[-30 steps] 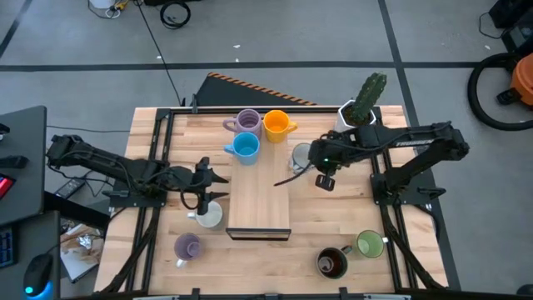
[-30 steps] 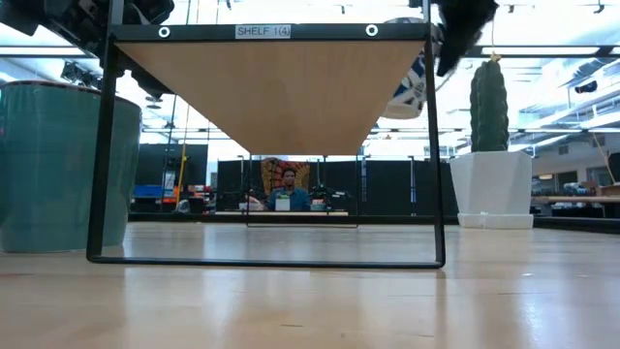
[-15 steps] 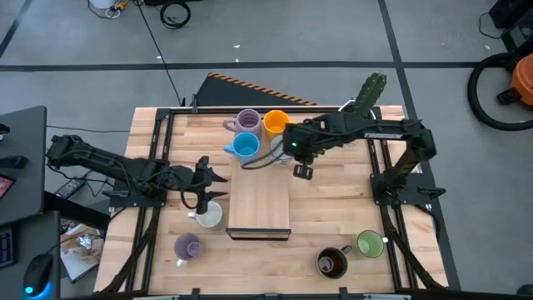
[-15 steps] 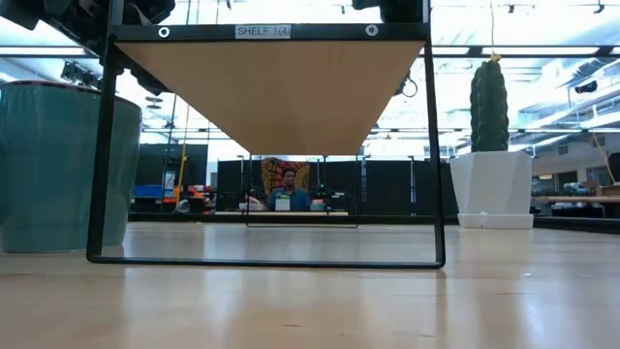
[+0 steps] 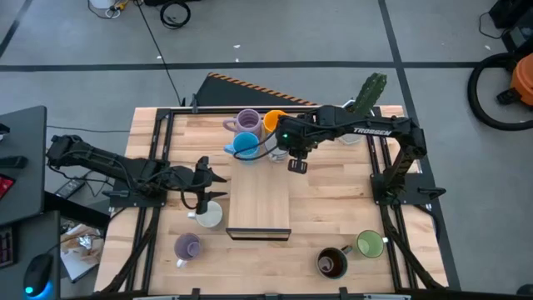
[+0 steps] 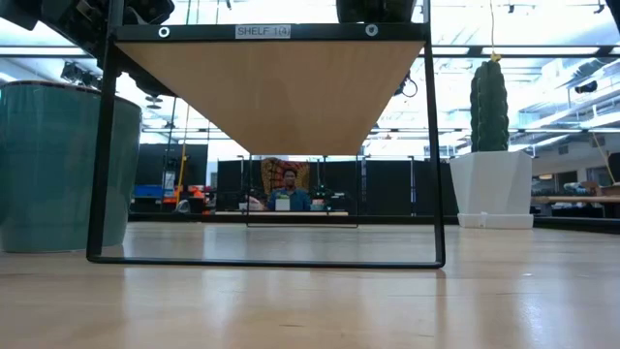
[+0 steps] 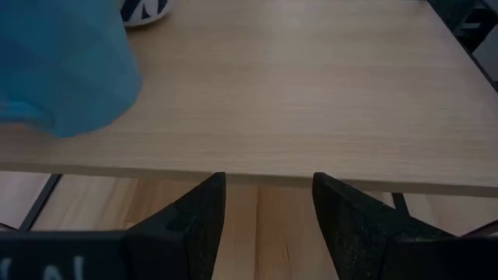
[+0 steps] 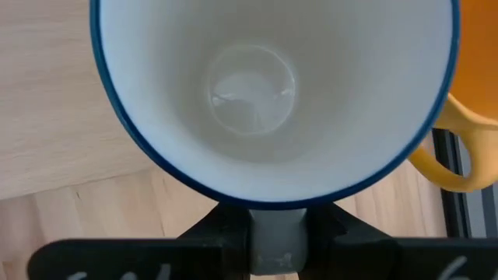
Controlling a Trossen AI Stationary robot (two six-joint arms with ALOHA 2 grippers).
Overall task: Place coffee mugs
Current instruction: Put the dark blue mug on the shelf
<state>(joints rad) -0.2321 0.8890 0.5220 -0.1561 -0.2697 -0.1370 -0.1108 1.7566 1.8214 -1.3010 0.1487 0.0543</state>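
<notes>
From above, the right gripper point(image 5: 281, 143) hangs at the shelf's point(image 5: 260, 200) far edge beside the blue mug point(image 5: 245, 147), while its wrist view shows its fingers pinching a white mug's point(image 8: 272, 93) handle; the left gripper point(image 7: 268, 225) stands spread near the shelf's left edge.

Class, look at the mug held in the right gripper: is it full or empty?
Empty. The right wrist view looks straight into the white mug with a blue rim, held by the right gripper, and its bare white bottom shows, with nothing inside.
</notes>
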